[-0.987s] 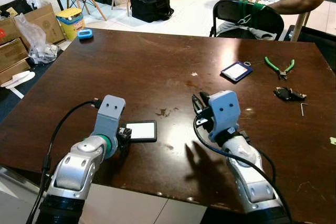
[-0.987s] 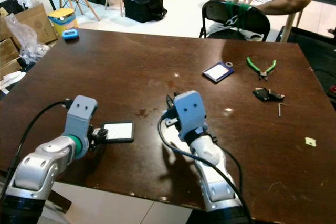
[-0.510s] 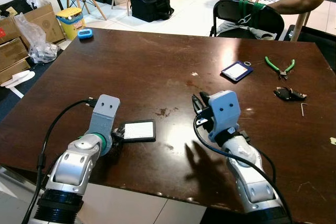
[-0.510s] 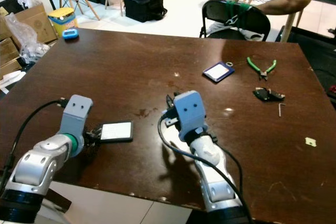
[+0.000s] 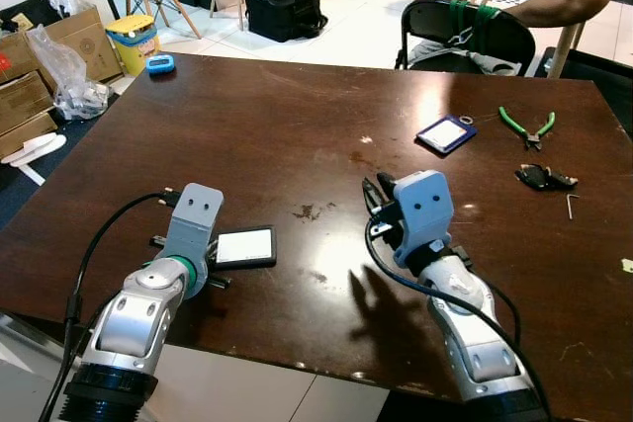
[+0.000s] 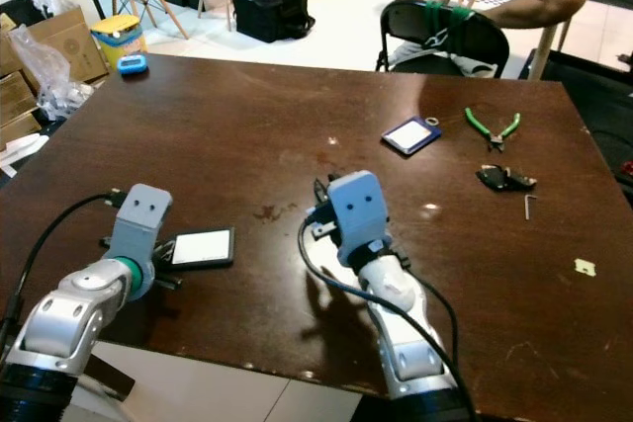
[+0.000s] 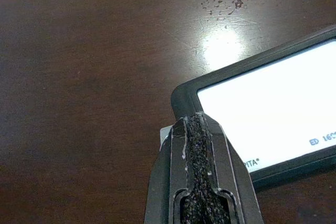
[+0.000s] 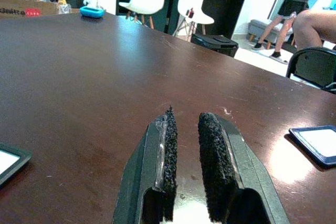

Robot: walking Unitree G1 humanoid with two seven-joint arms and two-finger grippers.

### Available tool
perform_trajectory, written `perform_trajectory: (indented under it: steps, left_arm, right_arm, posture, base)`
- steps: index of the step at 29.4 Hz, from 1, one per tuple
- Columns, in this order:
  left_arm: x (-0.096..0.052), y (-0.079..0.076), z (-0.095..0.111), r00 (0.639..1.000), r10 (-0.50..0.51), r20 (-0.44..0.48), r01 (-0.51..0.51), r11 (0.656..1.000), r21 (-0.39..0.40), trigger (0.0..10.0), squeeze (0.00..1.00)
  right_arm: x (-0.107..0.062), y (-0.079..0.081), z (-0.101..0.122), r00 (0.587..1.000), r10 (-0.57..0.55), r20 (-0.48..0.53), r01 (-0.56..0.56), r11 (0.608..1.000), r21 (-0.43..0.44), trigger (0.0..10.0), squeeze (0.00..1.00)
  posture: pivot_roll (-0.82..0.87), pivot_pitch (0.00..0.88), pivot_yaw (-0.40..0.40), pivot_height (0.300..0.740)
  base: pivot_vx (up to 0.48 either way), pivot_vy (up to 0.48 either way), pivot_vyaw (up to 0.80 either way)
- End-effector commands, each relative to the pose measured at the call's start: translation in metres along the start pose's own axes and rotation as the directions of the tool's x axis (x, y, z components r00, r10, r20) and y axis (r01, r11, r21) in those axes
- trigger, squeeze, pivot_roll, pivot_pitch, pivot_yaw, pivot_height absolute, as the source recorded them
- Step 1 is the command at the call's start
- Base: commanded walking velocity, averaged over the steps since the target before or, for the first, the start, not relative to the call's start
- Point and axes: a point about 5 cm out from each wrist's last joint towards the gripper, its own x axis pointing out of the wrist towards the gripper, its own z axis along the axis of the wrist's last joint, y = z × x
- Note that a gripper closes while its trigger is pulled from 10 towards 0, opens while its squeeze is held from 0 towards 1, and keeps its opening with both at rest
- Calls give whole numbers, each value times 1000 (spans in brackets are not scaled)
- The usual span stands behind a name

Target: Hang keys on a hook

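Left claw [image 7: 202,145] pressed closed, low — right claw [image 8: 186,145] raised, fingers slightly parted.

Left wrist view: black-framed card [image 7: 273,111] on table, white face, small blue print along lower edge. Legible fragments: "PITA" followed by small mark, at edge beside finger; "ED 16" cut by picture border. Rest of line not in frame.

Right wrist view: cardboard box [image 8: 23,4] far off, red label, lettering too small to read.

Blue badge holder [image 5: 446,133]: white insert, no print legible.
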Motion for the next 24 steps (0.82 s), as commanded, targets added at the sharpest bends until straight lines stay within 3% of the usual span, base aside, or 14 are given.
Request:
perform_trajectory:
  steps: [1,4,5,7,12,13,14,15,16,17,21,24]
  left_arm:
    - [2,2,-16,998,14,-58,-13,1000,6,0,0]
    - [1,2,-11,999,18,-31,-18,1000,-3,0,0]
    - [-3,4,6,998,18,66,-16,999,-29,0,0]
    - [-5,4,13,994,13,105,-9,999,-37,0,0]
    - [-7,5,20,990,12,139,-7,999,-41,0,0]
    - [-10,6,27,988,13,154,-9,1000,-27,7843,0]
    - [-10,6,27,988,13,154,-9,1000,-27,7843,0]
    - [-12,6,29,990,-3,139,4,1000,-7,10000,0]
    - [-12,6,29,990,-3,139,4,1000,-7,10000,0]
    - [-12,7,23,996,-22,91,21,1000,14,10000,1000]
    - [-12,7,15,998,-44,41,43,999,29,10000,1000]
    - [-12,10,-2,998,-59,-36,60,998,35,10000,1000]
  right_arm:
    - [1,2,1,1000,11,5,-11,1000,4,10000,0]
    - [2,1,1,1000,11,5,-11,1000,2,10000,0]
    - [2,1,1,1000,11,6,-11,1000,0,10000,0]
    - [2,1,1,1000,11,6,-11,1000,0,10000,0]
    - [2,1,1,1000,12,7,-12,1000,0,10000,0]
    - [2,1,1,1000,12,7,-12,1000,0,10000,0]
    - [2,1,1,1000,12,7,-12,1000,0,10000,0]
    - [1,2,1,1000,12,6,-12,1000,2,10000,0]
    - [1,2,1,1000,12,6,-12,1000,2,10000,0]
    - [1,2,0,1000,12,5,-12,1000,3,10000,0]
    - [1,3,0,1000,11,4,-11,1000,4,10000,0]
    - [0,3,0,1000,9,3,-9,1000,5,10000,0]
  posture:
    - [-126,74,135,740]
    - [-127,70,134,740]
    - [-126,69,134,740]
    - [-126,69,134,740]
    - [-126,69,134,740]
    - [-123,71,136,740]
    - [-123,71,136,740]
    - [-122,71,137,740]
    - [-122,71,137,740]
    - [-121,72,140,740]
    - [-121,72,142,740]
    - [-120,75,142,740]
  base:
    - [0,0,0]
    - [0,0,0]
    - [0,0,0]
    - [0,0,0]
    - [0,0,0]
    - [0,0,0]
    - [0,0,0]
    - [0,0,0]
    - [0,0,0]
    - [0,0,0]
    - [0,0,0]
    - [0,0,0]
